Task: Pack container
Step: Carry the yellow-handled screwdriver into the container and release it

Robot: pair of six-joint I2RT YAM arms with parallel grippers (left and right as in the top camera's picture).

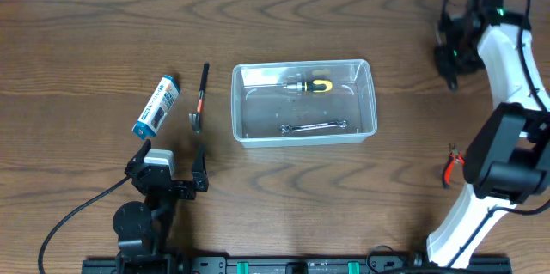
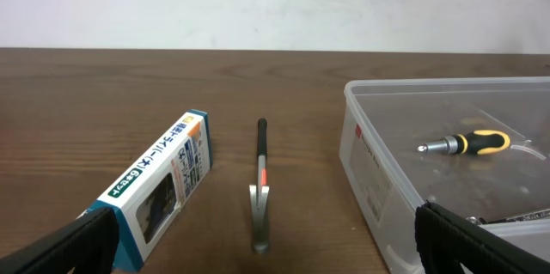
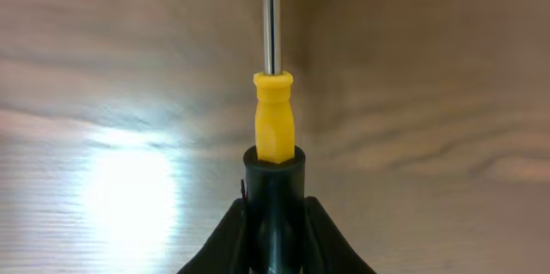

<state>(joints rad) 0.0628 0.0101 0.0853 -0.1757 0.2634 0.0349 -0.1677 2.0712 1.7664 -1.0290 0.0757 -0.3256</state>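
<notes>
The clear plastic container sits mid-table, seen also in the left wrist view. Inside lie a stubby yellow-and-black screwdriver and a steel wrench. My right gripper hangs over the table's far right, shut on the black handle of a screwdriver with a yellow collar and a steel shaft pointing away. My left gripper rests open near the front left, nothing between its fingers.
A blue-and-white box and a small black-handled hammer-like tool lie left of the container. Red-handled pliers lie at the right, beside the right arm's base.
</notes>
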